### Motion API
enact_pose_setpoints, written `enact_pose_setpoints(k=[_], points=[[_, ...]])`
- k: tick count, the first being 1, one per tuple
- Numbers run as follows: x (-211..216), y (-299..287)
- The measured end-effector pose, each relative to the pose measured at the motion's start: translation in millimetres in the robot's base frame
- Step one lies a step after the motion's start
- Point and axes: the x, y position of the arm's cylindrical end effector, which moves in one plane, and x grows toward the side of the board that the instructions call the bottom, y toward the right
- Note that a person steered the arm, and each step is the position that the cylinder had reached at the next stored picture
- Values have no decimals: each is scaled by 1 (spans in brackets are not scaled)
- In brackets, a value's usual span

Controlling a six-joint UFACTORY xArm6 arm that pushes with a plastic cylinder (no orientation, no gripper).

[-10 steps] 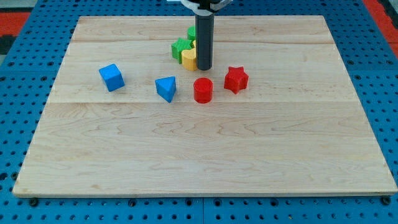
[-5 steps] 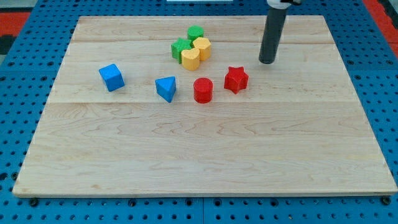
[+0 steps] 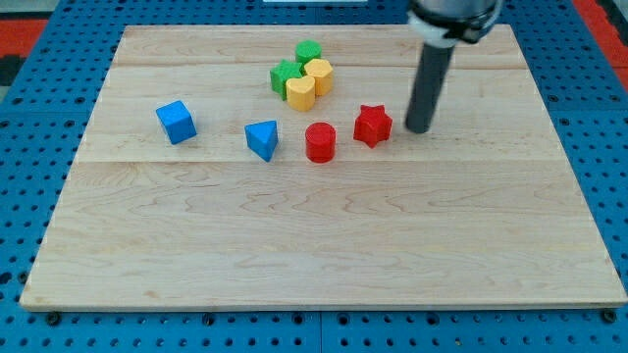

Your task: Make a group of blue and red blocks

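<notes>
A red star block [image 3: 372, 126] and a red cylinder [image 3: 320, 142] sit near the board's middle, a small gap apart. A blue triangular block [image 3: 262, 139] lies left of the cylinder. A blue cube [image 3: 176, 122] sits further left, apart from the others. My tip [image 3: 419, 128] rests on the board just right of the red star, with a small gap between them.
Two green blocks [image 3: 287, 75] [image 3: 308, 51] and two yellow blocks [image 3: 301, 92] [image 3: 319, 75] form a tight cluster towards the view's top, above the red cylinder. The wooden board [image 3: 324, 245] lies on a blue pegboard table.
My tip moved from beside the yellow blocks to the view's right, then down to stand just right of the red star. No block has moved.
</notes>
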Motion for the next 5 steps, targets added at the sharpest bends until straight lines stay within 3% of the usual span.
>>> enact_pose_setpoints(k=[1, 3, 4, 5], points=[[22, -92], [9, -54], [-13, -83], [-6, -187]])
